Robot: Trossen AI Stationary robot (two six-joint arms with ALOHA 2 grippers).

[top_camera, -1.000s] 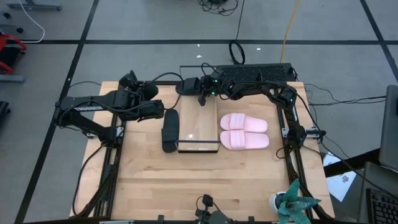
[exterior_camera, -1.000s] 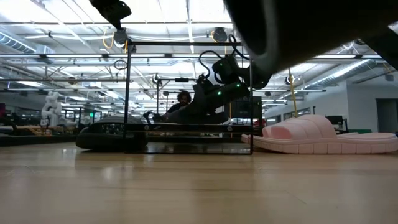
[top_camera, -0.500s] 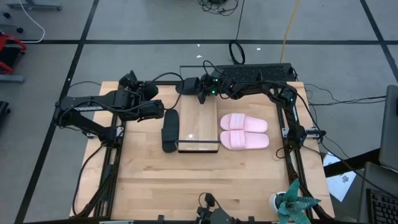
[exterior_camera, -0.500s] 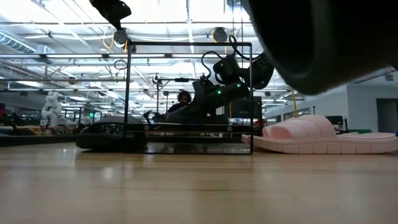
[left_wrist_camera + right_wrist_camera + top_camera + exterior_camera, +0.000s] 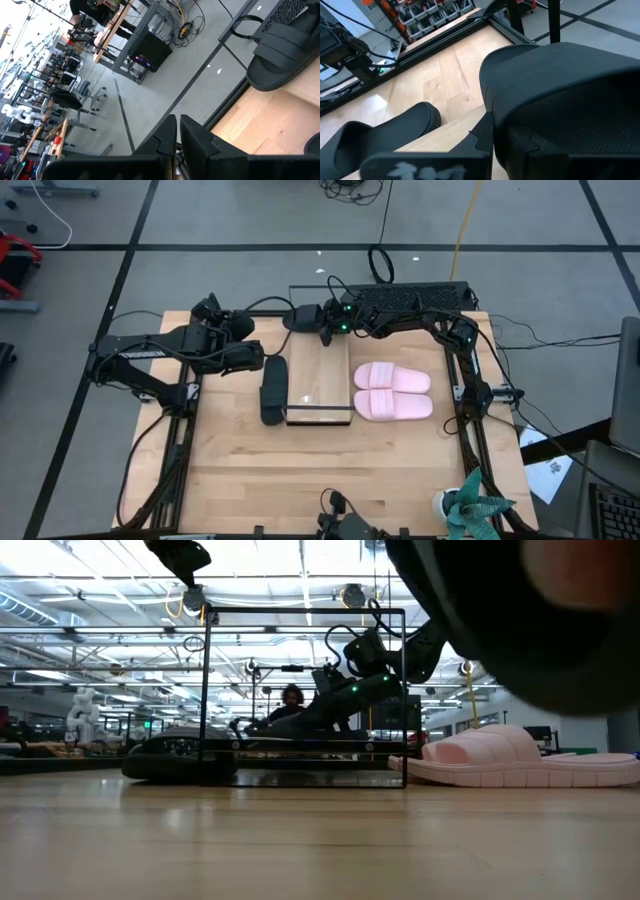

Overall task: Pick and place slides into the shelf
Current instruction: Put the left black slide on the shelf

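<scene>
My right gripper (image 5: 324, 326) is over the far end of the shelf (image 5: 320, 385), shut on a matte black slide (image 5: 560, 95), which also shows in the high view as a black slide (image 5: 301, 315). The second black slide (image 5: 273, 388) lies sole-down on the table along the shelf's left side. The pink pair (image 5: 392, 392) lies side by side on the table right of the shelf. My left gripper (image 5: 178, 136) is shut and waits left of the shelf near that second slide. My right gripper holds the black slide by the edge of its wide strap (image 5: 492, 107), coming from the table's right. One finger (image 5: 482, 135) shows outside the strap; the slide hides the other. The slide sits tilted in the low view (image 5: 295, 723). Whether it touches the shelf, I cannot tell.
The shelf's thin black frame (image 5: 205, 690) stands tall around the board. A black perforated box (image 5: 420, 295) and cables lie at the table's far edge. A green plant-like object (image 5: 475, 505) sits at the near right corner. Bare wood (image 5: 320, 470) spreads near the shelf.
A large dark blurred shape close to the low camera has moved toward that picture's right. Both arms and all the slides stay about where they were.
</scene>
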